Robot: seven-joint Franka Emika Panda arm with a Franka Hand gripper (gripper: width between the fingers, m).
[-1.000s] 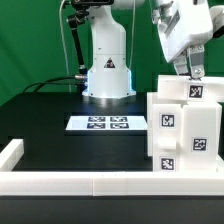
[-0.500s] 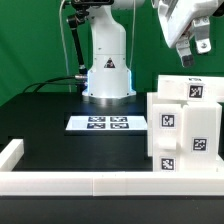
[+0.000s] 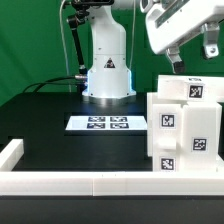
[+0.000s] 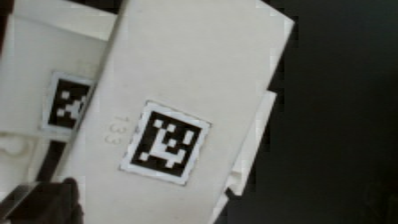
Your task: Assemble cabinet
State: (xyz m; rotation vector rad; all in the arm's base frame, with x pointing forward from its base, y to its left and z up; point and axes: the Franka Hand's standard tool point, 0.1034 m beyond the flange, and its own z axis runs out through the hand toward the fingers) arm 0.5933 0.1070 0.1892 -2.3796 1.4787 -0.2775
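Green backdrop behind a black bench (image 3: 60, 125) with a low white border rail (image 3: 70, 183) along its near edge. The large white boxy plastic cabinet (image 3: 185, 130), tagged, stands at the near right corner — the flat white marker board (image 3: 107, 123) lies mid-bench. Above, the two-finger gripper (image 3: 192, 56) hangs clear of the cabinet — fingers apart, empty.
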